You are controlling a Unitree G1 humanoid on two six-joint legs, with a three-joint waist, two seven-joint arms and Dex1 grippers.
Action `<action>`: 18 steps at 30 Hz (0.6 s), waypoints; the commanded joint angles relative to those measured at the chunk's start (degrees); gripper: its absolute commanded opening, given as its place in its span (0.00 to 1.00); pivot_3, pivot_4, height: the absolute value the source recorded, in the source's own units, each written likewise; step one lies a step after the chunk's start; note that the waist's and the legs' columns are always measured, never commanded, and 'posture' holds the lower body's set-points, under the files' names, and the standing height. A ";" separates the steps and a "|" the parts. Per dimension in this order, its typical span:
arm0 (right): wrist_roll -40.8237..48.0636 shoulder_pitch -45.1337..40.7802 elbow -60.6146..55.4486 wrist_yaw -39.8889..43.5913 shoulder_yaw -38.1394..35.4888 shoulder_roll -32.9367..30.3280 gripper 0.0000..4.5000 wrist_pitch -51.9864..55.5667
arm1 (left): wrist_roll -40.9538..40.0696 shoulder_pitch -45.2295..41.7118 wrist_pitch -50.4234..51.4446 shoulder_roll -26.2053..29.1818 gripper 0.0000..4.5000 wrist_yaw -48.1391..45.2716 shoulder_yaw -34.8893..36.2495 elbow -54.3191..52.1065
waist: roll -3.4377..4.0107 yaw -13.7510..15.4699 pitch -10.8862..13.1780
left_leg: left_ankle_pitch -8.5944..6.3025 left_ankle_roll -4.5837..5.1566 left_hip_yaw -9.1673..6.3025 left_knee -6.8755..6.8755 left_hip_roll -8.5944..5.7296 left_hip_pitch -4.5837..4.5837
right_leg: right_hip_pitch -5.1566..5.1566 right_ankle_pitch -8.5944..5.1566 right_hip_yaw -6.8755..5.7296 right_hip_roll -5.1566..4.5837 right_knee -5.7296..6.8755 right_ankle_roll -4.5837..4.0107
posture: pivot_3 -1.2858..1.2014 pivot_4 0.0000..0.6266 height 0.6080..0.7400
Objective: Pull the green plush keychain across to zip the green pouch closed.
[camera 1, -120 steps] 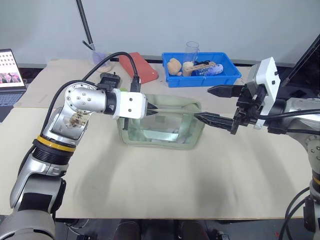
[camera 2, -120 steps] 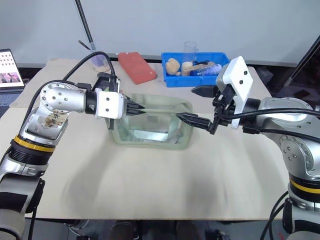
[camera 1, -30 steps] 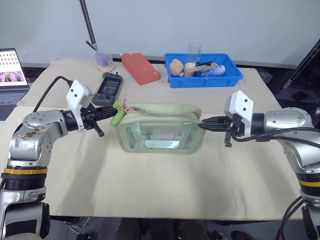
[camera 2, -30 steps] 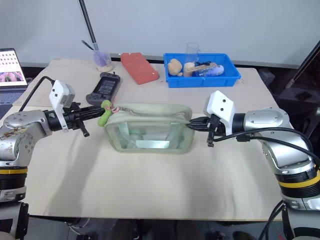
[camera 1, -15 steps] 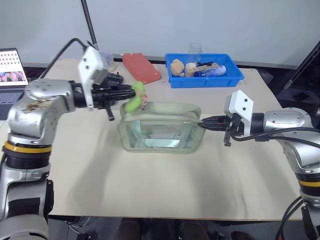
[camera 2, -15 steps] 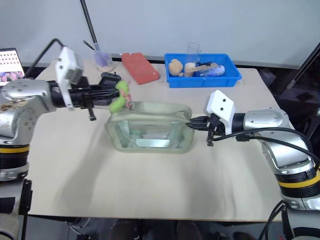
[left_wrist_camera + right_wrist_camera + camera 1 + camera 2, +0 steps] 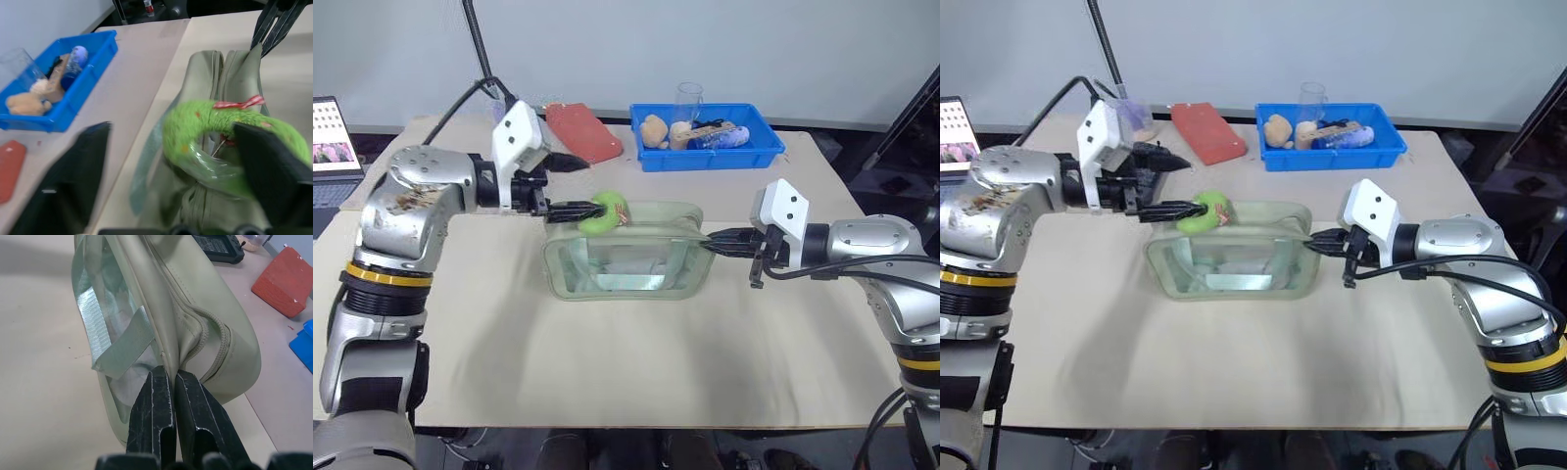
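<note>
The green pouch (image 7: 626, 253) sits in the middle of the desk (image 7: 607, 362), window side toward the robot, zipper line running along its top. The right gripper (image 7: 713, 241) has its jaws closed on the pouch's right-hand end, pinching the fabric seam just beside the end of the zipper, as the right wrist view makes plain. That hold is what the pull needs to work against.

The left gripper (image 7: 570, 186) is at the pouch's left top corner with its jaws spread wide. One finger is threaded through or lying against the ring of the green plush keychain (image 7: 604, 214), the other stands well clear above it, so nothing is pinched. The keychain rests on the pouch's top left, its reddish cord (image 7: 238, 103) leading down to the zipper.

From where I stand the zipper looks open near the right gripper, with the pull resting at the left end, though I can't see the last teeth clearly enough to swear to it.

If the zip is done, the tidy finish is to draw the left finger straight back out of the ring along its own line, so the plush isn't snagged and dragged. If a gap remains, the jaws should close on the plush and pull level along the zipper line, away from the right gripper, which should stay clamped until then
</note>
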 commanded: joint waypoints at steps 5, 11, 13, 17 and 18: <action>-0.37 -1.77 0.30 -0.25 -1.30 0.11 0.00 -0.31 | -3.65 2.82 5.25 7.51 0.99 -0.73 7.37 -5.78 | 0.01 -0.06 0.00 | 0.00 0.00 0.01 0.00 0.00 0.00 | 0.00 -0.01 0.00 -0.01 -0.01 -0.01 | 0.52 0.24 1.00; -0.29 -2.18 0.28 0.16 -1.24 -0.06 0.00 -0.09 | -6.30 16.78 8.93 9.08 0.99 1.18 8.98 -17.38 | 0.00 0.11 0.00 | -0.01 0.00 0.04 -0.01 0.03 0.00 | -0.02 -0.15 0.00 -0.03 0.00 -0.24 | 0.52 0.24 1.00; -0.25 -2.34 0.29 0.34 -1.22 -0.18 0.00 0.04 | -4.10 19.66 6.99 9.02 0.99 2.21 7.44 -18.58 | 0.00 0.27 0.00 | 0.00 -0.01 0.03 0.01 0.03 0.00 | -0.02 -0.15 -0.01 -0.03 0.02 -0.25 | 0.52 0.24 1.00; -0.23 -2.52 0.25 0.51 -1.15 -0.30 0.00 0.25 | 1.73 21.28 0.44 8.46 0.88 4.15 4.46 -15.73 | 0.00 0.29 0.00 | 0.00 -0.02 0.05 0.02 0.02 0.02 | 0.00 -0.14 0.00 -0.04 0.02 -0.25 | 0.52 0.24 1.00; -0.20 -2.48 0.17 0.52 -1.20 -0.35 0.00 0.29 | 2.37 21.41 -0.47 8.57 0.84 4.03 4.09 -15.30 | 0.00 0.26 0.00 | 0.00 -0.02 0.04 0.02 0.02 0.02 | -0.01 -0.14 0.00 -0.04 0.03 -0.26 | 0.52 0.24 1.00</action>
